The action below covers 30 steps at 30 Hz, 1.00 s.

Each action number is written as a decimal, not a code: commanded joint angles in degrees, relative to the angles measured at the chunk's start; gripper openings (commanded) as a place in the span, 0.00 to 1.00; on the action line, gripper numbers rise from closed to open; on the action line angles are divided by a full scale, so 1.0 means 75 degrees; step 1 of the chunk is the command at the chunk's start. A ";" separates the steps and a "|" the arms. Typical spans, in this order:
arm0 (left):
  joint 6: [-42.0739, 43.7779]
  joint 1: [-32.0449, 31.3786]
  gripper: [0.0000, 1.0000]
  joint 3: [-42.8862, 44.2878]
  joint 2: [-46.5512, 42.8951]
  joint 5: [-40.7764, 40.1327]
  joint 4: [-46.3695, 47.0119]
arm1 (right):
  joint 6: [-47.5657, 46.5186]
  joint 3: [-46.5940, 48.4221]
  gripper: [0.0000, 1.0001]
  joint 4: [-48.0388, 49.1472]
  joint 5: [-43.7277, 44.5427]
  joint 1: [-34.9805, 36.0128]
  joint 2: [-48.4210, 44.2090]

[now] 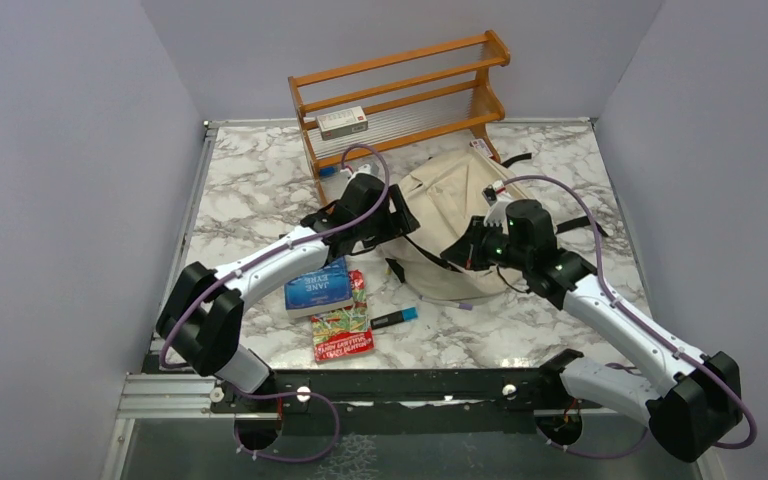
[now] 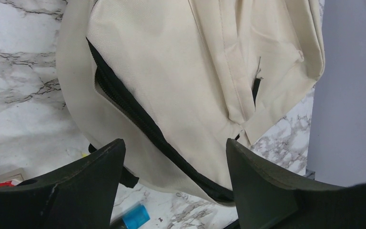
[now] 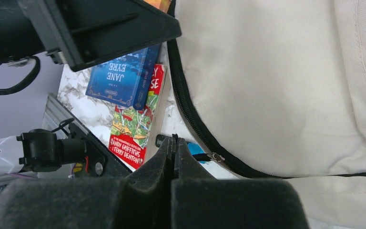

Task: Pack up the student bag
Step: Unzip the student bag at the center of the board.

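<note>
Near and to the left of the bag [image 1: 450, 200] lie a red book [image 1: 342, 318], a blue book [image 1: 318, 287] partly over it, and a marker [image 1: 394, 319]. All three are on the table [image 1: 250, 190] and none is packed. The bag lies flat on the table past these items, between the two claws. Its black zip [image 2: 138, 117] runs round its near edge and appears mostly or wholly closed. Judgement: the step in hand is opening the bag, ahead of any loading. The next move calls for one claw to pinch the small metal pull [image 3: 214, 156] and draw it along the curved zip. The other claw would need to pin the fabric, since soft cloth is likely to drag with the pull; only then can a book go in. The right claw [image 3: 174, 143], at the bag's near-right edge, is fully closed, its pads pressed together. The pull sits just beside its tips, and whether anything thin is pinched between them cannot be told. The left claw [image 2: 174, 143], above the bag's left edge, stands wide open and empty. Its fingers straddle the zip line without visibly touching cloth. Beyond the bag, a wooden rack [image 1: 400, 85] carries one box [image 1: 342, 122], also unpacked.
</note>
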 commanded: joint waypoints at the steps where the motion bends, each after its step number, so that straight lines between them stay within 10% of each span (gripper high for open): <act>1: -0.0164 -0.0067 0.73 -0.0061 0.0357 0.0358 0.0531 | 0.0115 -0.0067 0.01 0.0196 -0.0048 0.0035 -0.0204; 16: 0.0539 0.0271 0.00 0.0018 0.0776 0.0590 0.0661 | 0.0898 -0.0449 0.01 -0.0504 0.0929 0.0035 -0.1014; 30: 0.1898 0.1992 0.00 0.0227 0.0299 0.1272 -0.0093 | 0.1834 -0.0404 0.00 -0.1836 0.3448 0.0035 -0.1419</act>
